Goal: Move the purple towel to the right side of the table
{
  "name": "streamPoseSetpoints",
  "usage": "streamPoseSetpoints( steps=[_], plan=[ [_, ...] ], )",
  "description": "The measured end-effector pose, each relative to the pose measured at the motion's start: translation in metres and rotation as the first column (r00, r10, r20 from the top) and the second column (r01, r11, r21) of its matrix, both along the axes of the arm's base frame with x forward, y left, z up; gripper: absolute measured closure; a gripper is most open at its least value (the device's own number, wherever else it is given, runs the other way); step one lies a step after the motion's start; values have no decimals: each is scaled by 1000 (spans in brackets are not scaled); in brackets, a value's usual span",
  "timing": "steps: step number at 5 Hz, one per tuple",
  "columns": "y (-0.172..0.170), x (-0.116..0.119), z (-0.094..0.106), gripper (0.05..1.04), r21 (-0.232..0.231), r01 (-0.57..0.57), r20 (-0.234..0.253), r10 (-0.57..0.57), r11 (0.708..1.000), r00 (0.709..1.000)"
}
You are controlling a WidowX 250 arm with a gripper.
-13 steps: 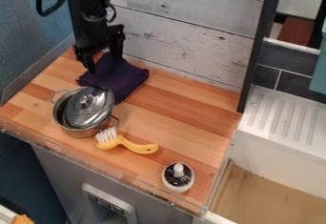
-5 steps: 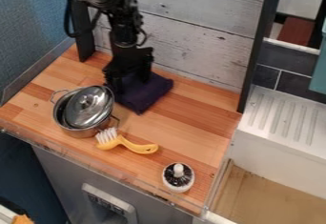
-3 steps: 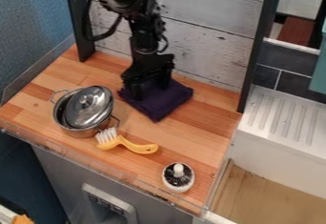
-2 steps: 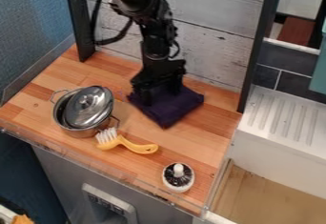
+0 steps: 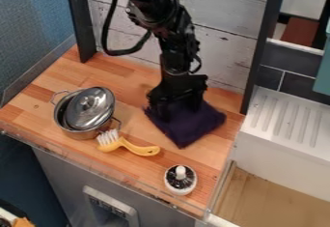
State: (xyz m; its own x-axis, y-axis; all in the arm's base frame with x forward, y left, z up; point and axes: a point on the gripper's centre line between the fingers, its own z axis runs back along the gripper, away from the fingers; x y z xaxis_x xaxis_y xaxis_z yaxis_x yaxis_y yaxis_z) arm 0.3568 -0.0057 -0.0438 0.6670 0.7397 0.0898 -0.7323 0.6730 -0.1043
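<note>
"Black, blocky gripper (image 5: pixel 172 109) down at the soft, rumpled purple cloth towel (image 5: pixel 187 128), to the right of the round, shiny steel pot (image 5: pixel 78 134) as my camera sees it."

"Wide or narrow?"

"I cannot tell from where I sit; its lower end is dark against the cloth."

"How does the towel lie?"

"In a rough, creased diamond on the smooth striped wood counter (image 5: pixel 122 78), one corner aimed at the near side, well apart from the pot."

"And the pot itself?"

"I see its domed metal lid (image 5: pixel 90 107) resting tilted on top. Just beside the pot is the curved yellow plastic brush (image 5: pixel 142 150) with white bristles; farther off, nearer my camera and to the right, stands the round white scrubber (image 5: pixel 181 188) with dark bristles and a pale knob."
</note>
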Motion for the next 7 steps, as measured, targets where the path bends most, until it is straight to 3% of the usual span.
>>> streamPoseSetpoints(
  steps=[1, 3, 4, 5, 7],
  plan=[
    [-12, -14, 0, 83, 7, 21, -3, -21, 1000, 1000],
    [-11, -17, 9, 83, 21, 14, -2, -14, 1000, 1000],
    [-6, -14, 25, 83, 54, 3, 27, -4, 999, 1000],
    [-2, -13, 42, 83, 46, -7, 56, 4, 999, 998],
    [4, -22, 89, 83, 68, -13, 175, 1, 998, 985]
  ],
)
